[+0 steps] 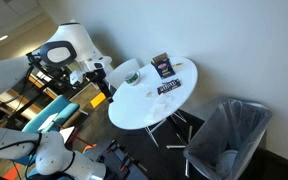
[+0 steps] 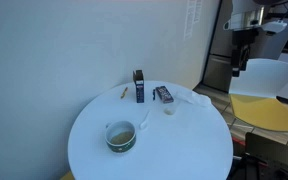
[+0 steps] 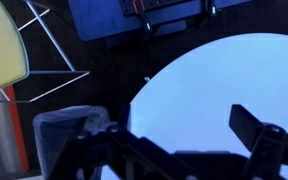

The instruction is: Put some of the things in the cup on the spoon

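The small dark-green cup (image 2: 121, 137) stands near the front edge of the white round table (image 2: 174, 150); something pale lies inside it. It also shows in an exterior view (image 1: 132, 75). A thin white spoon (image 2: 150, 116) lies on the table between the cup and the packets, faint against the top. My gripper (image 2: 238, 62) hangs off the table's edge, well away from cup and spoon. In the wrist view the gripper (image 3: 179, 135) is open and empty over the table's rim; cup and spoon are out of that view.
A dark packet (image 2: 138, 85) stands upright and another (image 2: 163, 94) lies flat at the table's back. A small brown item (image 2: 124, 93) lies near them. A white chair (image 1: 229, 135) stands beside the table. Yellow surface (image 2: 269, 100) is by the arm.
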{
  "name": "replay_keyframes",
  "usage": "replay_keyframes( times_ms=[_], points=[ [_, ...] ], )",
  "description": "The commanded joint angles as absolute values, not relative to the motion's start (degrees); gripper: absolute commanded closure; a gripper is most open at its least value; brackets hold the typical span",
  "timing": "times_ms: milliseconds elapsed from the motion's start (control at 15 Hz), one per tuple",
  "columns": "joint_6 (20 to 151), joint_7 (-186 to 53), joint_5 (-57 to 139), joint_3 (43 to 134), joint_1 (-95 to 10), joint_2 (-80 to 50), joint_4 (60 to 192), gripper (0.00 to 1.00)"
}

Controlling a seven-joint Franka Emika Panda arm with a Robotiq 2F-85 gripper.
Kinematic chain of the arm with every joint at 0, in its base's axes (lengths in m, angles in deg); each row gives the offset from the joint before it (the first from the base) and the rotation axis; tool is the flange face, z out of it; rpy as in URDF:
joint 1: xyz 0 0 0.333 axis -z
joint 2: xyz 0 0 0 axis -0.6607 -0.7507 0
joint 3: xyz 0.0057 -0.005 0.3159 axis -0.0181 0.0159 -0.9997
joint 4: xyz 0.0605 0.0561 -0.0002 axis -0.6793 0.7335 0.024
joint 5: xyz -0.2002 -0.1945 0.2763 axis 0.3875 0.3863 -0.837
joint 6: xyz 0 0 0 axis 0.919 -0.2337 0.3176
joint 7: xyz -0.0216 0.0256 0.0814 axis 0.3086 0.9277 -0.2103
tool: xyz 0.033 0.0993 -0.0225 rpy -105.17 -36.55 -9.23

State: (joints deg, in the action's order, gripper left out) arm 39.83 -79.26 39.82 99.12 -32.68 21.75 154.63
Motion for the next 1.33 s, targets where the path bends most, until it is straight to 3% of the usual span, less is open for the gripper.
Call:
replay_keyframes(
  times_ms=[0, 533, 1267],
  points=[
    [39.7, -79.5, 39.6, 98.5, -31.9, 21.6, 154.5, 0.00],
    [40.4, -75.0, 35.6, 98.0, -32.2, 20.1, 152.6, 0.00],
    [39.5, -38.1, 15.1, 93.5, -32.7, -5.0, 127.6, 0.00]
  ],
)
